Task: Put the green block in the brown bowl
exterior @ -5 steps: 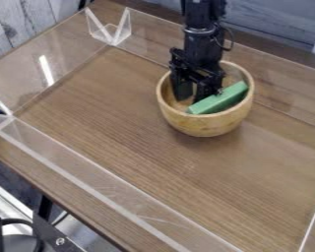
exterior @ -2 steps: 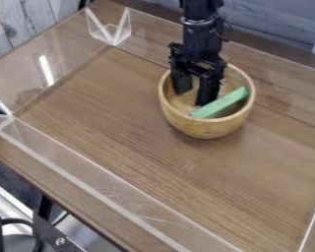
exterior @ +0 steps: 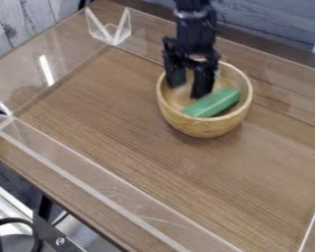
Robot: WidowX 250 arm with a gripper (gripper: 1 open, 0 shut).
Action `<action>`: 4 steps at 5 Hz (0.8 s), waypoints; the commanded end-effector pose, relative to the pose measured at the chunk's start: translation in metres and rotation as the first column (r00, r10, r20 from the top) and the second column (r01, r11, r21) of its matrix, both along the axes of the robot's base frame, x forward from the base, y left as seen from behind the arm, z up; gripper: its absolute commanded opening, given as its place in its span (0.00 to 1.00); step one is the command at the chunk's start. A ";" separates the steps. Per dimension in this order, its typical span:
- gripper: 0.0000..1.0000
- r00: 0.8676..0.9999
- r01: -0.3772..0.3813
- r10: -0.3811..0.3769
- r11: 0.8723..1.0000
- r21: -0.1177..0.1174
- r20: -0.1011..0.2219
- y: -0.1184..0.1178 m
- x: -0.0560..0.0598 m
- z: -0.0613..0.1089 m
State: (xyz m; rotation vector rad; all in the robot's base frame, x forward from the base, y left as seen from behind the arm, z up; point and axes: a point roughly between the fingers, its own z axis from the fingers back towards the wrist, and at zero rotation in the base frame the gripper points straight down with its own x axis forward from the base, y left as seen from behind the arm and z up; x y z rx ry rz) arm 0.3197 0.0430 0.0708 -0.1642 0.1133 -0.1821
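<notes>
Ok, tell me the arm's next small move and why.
Probably lift straight up and away. The green block already lies inside the brown bowl, and the gripper hangs open inside the bowl, beside the block, holding nothing, so the job looks done.

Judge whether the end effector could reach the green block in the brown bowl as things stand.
Probably yes: the open end effector hangs just beside the green block, which lies uncovered in the brown bowl.

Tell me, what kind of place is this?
Probably a robot test bench: a wooden table fenced by clear plastic walls, with a black gripper reaching into a brown bowl holding a green block.
</notes>
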 end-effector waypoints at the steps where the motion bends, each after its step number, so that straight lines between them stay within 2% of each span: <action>1: 1.00 0.992 -0.042 0.042 0.999 0.002 0.116 0.016 -0.006 0.057; 3: 1.00 0.960 -0.125 0.095 0.987 0.101 0.264 0.043 -0.027 0.126; 4: 0.00 0.975 -0.092 0.072 0.992 0.088 0.208 0.028 -0.024 0.101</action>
